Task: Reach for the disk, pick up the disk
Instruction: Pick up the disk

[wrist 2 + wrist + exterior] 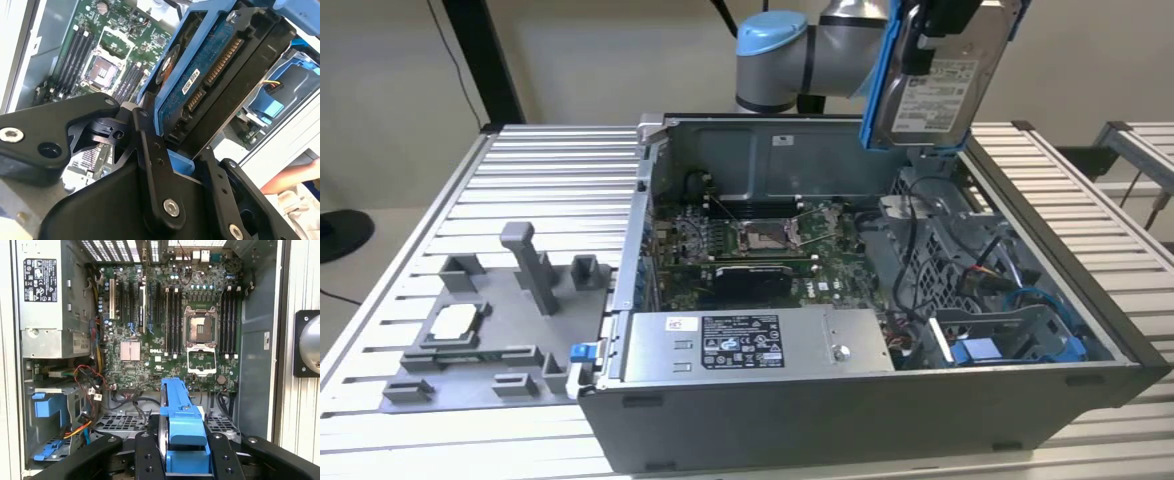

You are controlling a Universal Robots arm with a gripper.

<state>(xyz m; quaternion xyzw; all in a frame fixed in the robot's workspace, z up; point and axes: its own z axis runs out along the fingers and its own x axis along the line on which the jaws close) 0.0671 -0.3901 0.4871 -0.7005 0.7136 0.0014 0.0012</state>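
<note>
the open computer case (881,400) lies on the slatted table (547,190). above it, clear of the motherboard (170,330), the disk (937,85) hangs upright, the gripper (175,150) clamped on its two broad flat faces.

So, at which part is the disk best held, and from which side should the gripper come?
Probably across its thin thickness, pressing on the two broad flat faces near one short end and coming in from that end. The disk hangs upright above the open case with the gripper shut on it this way.
</note>
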